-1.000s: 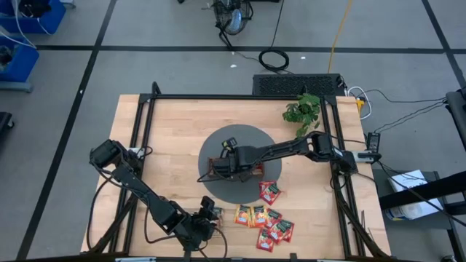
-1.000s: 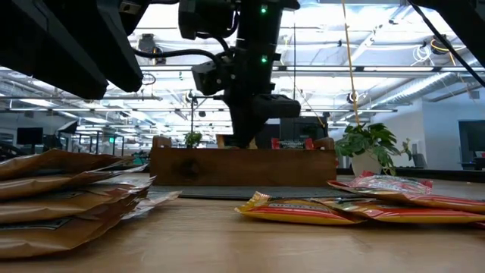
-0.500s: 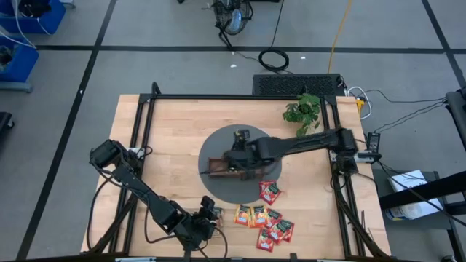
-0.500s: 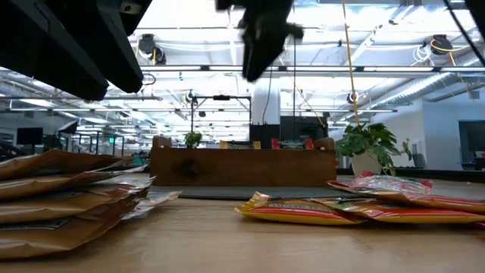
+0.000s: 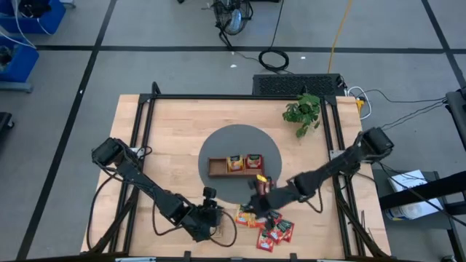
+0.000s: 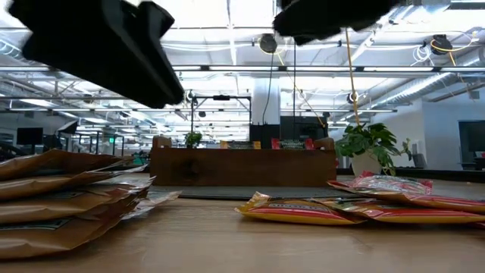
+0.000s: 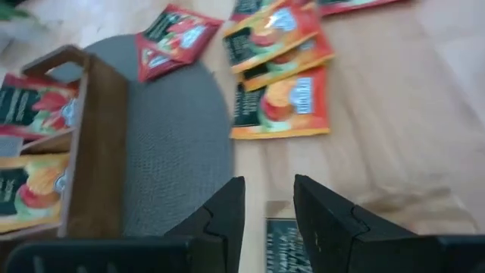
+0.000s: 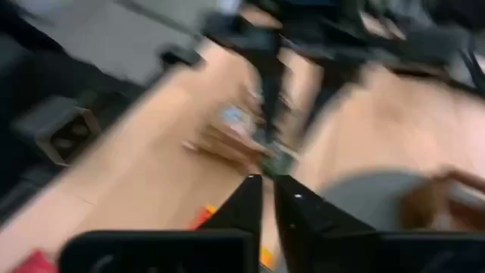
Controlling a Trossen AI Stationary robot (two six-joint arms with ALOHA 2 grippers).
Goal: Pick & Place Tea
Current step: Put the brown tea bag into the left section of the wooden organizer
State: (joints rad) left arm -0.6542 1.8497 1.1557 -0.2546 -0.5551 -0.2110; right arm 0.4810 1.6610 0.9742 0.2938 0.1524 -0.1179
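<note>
Wooden tray (image 5: 218, 168) holds two sachets; my right gripper (image 5: 261, 186), fingers nearly together and empty, hovers above the loose tea (image 5: 271, 227). My left gripper (image 5: 211, 218) moves over the brown sachets.

Bright, even overhead lighting with glaring ceiling strips in the low view; right wrist view heavily motion-blurred, left wrist view slightly soft.
</note>
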